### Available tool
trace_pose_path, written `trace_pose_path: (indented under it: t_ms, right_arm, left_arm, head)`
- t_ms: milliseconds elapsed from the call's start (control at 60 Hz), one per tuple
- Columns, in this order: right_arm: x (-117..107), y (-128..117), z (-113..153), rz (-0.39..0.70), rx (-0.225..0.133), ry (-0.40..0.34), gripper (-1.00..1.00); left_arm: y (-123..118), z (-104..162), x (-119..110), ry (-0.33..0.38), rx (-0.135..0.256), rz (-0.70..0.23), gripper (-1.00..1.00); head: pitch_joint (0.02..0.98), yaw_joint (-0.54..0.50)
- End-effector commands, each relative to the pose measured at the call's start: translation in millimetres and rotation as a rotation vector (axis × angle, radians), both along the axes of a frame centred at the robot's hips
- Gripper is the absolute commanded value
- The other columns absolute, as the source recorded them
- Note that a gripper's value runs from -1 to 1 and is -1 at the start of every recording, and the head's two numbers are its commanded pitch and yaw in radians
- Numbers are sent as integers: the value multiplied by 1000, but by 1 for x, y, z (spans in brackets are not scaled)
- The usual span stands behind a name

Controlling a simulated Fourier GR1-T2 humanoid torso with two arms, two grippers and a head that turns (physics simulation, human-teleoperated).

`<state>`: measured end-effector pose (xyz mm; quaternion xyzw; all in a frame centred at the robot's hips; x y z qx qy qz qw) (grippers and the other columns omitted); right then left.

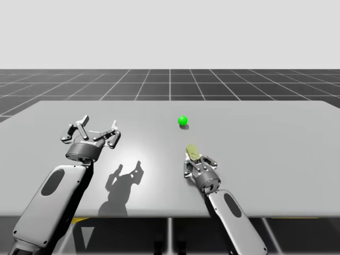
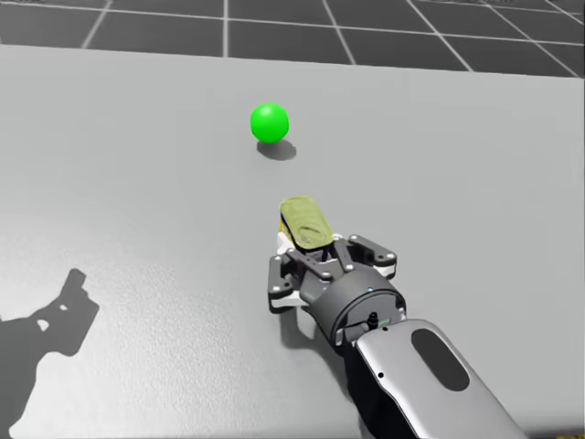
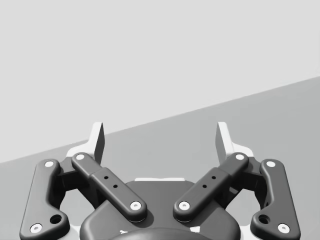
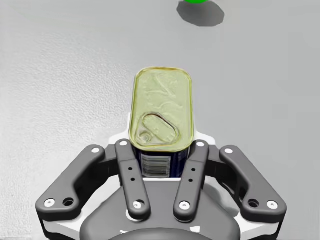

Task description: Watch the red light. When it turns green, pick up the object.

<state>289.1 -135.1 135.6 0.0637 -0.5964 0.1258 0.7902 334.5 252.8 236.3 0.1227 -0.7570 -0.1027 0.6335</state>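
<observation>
Tin [image 4: 161, 107], oblong with a yellow-green pull-tab lid, is lying low and just right of centre in the high view, sitting between the fingers of my right tool [image 4: 159, 150].

Working across from the left, my left tool [image 1: 98, 127] is hovering over the left half of the desk [image 1: 276, 159]. Its fingers are spread wide and gripping nothing. I am reading that as parking it clear, since the job needs only one arm.

Moving right, the light [image 1: 182, 121] is showing as a green ball resting on the desk just above centre, a little beyond the tin and apart from it. Green is the go signal, so I am taking the grab as allowed.

Just right of that, my right arm is entering from the lower edge of the frame. In the right wrist view both fingers are pressing the tin's long sides at its near end, with the lid facing up toward the camera. Gripping across the narrow width is making sense to me, because the fingers are spanning it easily and the flat sides are giving them something square to bear on.

I am not able to tell whether the tin is off the desk yet, and I am judging the lift to be the step in hand.
</observation>
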Motion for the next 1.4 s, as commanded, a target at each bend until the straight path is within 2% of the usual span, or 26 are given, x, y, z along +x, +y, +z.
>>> trace_pose_path:
  t_ms: [17, 150, 283, 483, 600, 833, 1033, 1400]
  right_arm:
    - [0, -2, -3, -35, -28, 7, 1000]
    - [0, -3, -4, -42, -30, 7, 1000]
    - [0, -4, -2, -47, -26, 0, 1000]
    - [0, -5, -2, -48, -33, -2, 1000]
    - [1, -7, -1, -51, -31, -6, 1000]
    - [-1, -8, 9, -50, -19, -27, 1000]
    - [-4, -11, 44, -43, -8, -97, 1000]
    - [4, -24, 140, -70, -11, -323, 1000]
  left_arm:
    - [0, 0, 0, 0, 1, 0, -1000]
    - [-1, -1, 0, 1, 2, -1, -1000]
    - [-1, -1, 0, 2, 4, -1, -1000]
    - [-1, -2, 0, 3, 3, -2, -1000]
    - [-1, -2, 0, 3, 3, -2, -1000]
    - [-1, -2, 0, 3, 3, -2, -1000]
    - [-1, -2, 0, 3, 3, -2, -1000]
    - [-1, -2, 0, 3, 3, -2, -1000]
  head:
    - [768, -154]
    - [725, -154]
    - [609, -161]
    - [484, -168]
    - [448, -166]
    - [443, -168]
    - [442, -169]
    - [436, -163]
